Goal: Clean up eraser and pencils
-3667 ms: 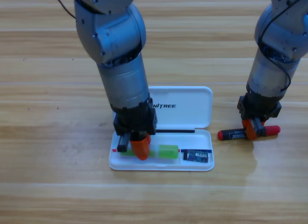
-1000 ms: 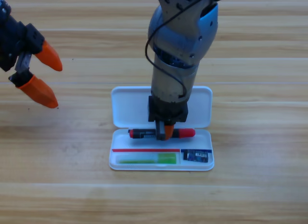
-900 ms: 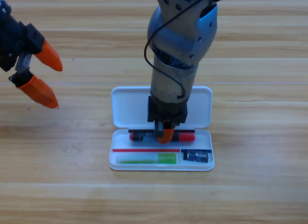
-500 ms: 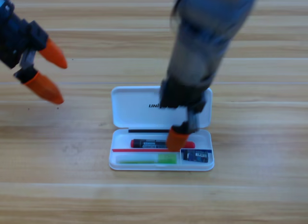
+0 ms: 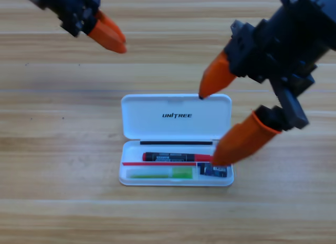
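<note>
Both pencils [image 5: 176, 157] and eraser [image 5: 214, 170] lie inside white case [image 5: 176, 118]. Right gripper [image 5: 213, 127] above case, jaws apart, empty; left gripper [image 5: 111, 38] nearly closed, up-left. Next: close lid gently

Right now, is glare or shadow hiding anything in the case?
High view: no glare on the white case; the black-and-red pencil and green pencil show plainly. The open right gripper has its lower jaw, not a shadow, over the eraser at its upper right corner. The left gripper is moving at top left.
</note>
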Controlling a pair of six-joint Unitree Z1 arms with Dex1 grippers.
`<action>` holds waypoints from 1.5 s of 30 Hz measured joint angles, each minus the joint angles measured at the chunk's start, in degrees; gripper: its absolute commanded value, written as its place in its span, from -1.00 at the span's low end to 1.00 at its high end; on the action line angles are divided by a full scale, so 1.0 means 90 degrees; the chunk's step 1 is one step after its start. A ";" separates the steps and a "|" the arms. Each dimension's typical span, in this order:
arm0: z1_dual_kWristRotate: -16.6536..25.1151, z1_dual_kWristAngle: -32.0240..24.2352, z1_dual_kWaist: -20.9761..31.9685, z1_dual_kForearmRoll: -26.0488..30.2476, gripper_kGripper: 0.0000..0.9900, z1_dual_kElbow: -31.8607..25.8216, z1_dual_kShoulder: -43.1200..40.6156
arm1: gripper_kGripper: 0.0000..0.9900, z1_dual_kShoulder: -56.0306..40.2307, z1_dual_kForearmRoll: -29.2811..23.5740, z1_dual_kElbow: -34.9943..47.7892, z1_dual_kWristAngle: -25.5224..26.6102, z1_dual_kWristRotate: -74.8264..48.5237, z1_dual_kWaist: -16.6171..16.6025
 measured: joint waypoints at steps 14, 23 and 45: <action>0.0879 -0.0838 0.0253 0.0505 -1.00 -0.0702 0.2037 | 1.00 -0.0727 -0.0001 0.0239 0.0446 0.0022 -0.0002; 0.1186 -0.0874 0.0140 0.0825 -1.00 -0.0709 0.2329 | 1.00 -0.0813 -0.0022 0.0367 0.0471 0.0023 -0.0002; 0.1637 -0.1186 -0.0695 0.1101 -1.00 0.0191 0.2057 | 1.00 -0.0813 -0.0071 0.0368 0.0471 0.0197 -0.0002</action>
